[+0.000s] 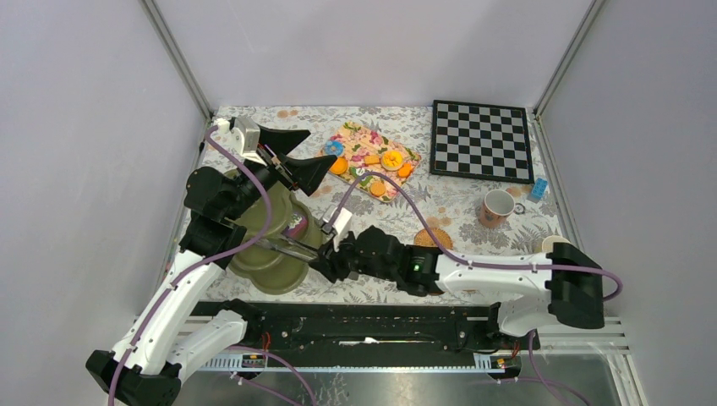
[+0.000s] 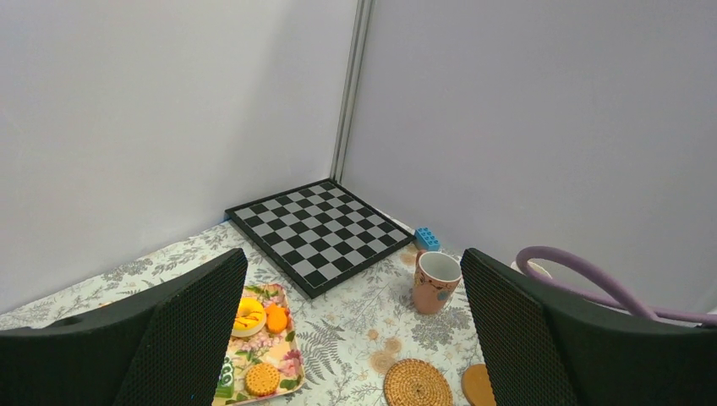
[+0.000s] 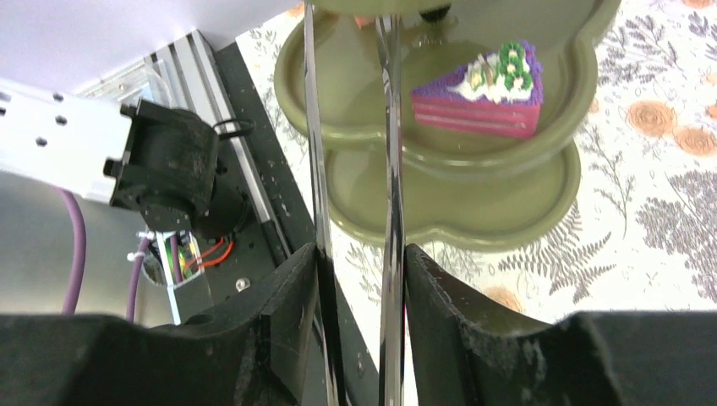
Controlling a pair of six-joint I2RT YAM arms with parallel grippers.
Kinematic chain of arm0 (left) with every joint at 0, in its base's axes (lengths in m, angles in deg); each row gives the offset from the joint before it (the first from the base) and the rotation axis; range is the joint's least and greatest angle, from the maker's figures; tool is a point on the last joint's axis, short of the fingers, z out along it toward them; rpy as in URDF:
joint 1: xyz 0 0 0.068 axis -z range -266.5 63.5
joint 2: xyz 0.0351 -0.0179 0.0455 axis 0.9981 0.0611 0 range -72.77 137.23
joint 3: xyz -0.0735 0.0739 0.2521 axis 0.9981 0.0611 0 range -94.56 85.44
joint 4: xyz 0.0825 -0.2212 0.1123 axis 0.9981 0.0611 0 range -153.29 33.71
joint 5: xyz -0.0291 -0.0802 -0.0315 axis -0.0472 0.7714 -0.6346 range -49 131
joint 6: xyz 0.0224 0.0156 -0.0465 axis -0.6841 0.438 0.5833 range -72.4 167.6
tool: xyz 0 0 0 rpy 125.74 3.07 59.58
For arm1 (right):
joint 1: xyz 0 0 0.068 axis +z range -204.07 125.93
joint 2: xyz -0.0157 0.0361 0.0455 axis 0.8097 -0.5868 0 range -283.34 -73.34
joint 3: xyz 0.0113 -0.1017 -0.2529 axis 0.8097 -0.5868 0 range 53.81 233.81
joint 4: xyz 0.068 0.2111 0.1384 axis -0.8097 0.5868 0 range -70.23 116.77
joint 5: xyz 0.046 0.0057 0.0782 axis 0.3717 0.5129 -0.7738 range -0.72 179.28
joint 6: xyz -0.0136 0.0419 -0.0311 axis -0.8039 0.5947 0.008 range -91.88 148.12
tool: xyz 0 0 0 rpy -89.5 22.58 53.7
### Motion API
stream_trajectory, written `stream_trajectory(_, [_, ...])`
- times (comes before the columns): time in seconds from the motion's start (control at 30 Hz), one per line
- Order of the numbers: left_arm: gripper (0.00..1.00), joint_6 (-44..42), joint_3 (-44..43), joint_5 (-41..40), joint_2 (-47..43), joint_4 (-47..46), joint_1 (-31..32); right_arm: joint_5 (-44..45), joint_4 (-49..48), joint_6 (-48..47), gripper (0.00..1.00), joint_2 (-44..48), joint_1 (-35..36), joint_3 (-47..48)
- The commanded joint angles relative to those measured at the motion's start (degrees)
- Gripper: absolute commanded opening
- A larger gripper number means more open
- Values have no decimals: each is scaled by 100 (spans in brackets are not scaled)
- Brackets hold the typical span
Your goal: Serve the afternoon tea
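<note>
Tablecloth with a fern-and-flower print covered the table point(image 1: 473, 211). Chessboard point(image 1: 481, 140) lay flat at the far right corner. Olive-green three-tier stand point(image 1: 275, 275) stood upright at the near left, tiers stacked one above another. Flowered tray point(image 1: 348, 135) sat mid-table toward the back, its long axis running diagonally from far left to near right, with orange and yellow pastries point(image 1: 391, 159) on it. Left gripper point(image 1: 298, 156) hung above the stand's far side, pointing toward the tray, fingers spread wide and nothing between them. Right gripper point(image 3: 359, 338) reached in from the right, partly closed and clamped on both arms of the tongs point(image 3: 391, 169). The tongs' long axis ran straight out from the fingers, leftward across the stand in the overhead view; their tips passed out of the wrist view, so I could not tell what they touched. Brownish-pink mug point(image 1: 497, 207) stood upright at the right, mouth up, handle to the right, near the chessboard's near edge. Woven coaster point(image 1: 433, 238) lay flat just near-left of the mug, apart from it. Purple-and-pink cake slice point(image 3: 482, 93) rested level on the middle tier, iced top up, just beside the tongs' arms. Blue brick point(image 1: 538, 189) lay beside the chessboard's near right corner.
</note>
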Motion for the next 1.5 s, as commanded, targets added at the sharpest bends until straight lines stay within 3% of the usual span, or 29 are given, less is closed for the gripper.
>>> stream_trajectory(0.0, [99,24,-28,126,31,-283,-4,-155,231,57,47,737,39,-340])
stream_trajectory(0.3, [99,42,-28,139,33,-292,1,253,1289,87,44,2614,39,-1305])
stream_trajectory(0.5, [99,59,-30,140,27,-300,1,1835,2263,127,43,3855,32,-1656])
stream_trajectory(0.63, [99,76,-29,150,26,-313,1,3237,2801,208,43,4192,-10,-1725])
stream_trajectory(0.73, [99,93,-28,161,32,-325,1,3508,3112,254,44,3916,-435,-1551])
stream_trajectory(0.97, [99,80,-14,146,33,-327,9,1521,2839,58,45,2397,-2695,-1093])
stream_trajectory(1.17, [99,20,-19,95,32,-284,10,1066,2445,-416,48,882,-3135,-330])
stream_trajectory(1.47, [99,15,-28,107,25,-274,9,514,2052,-561,51,-59,-3361,289])
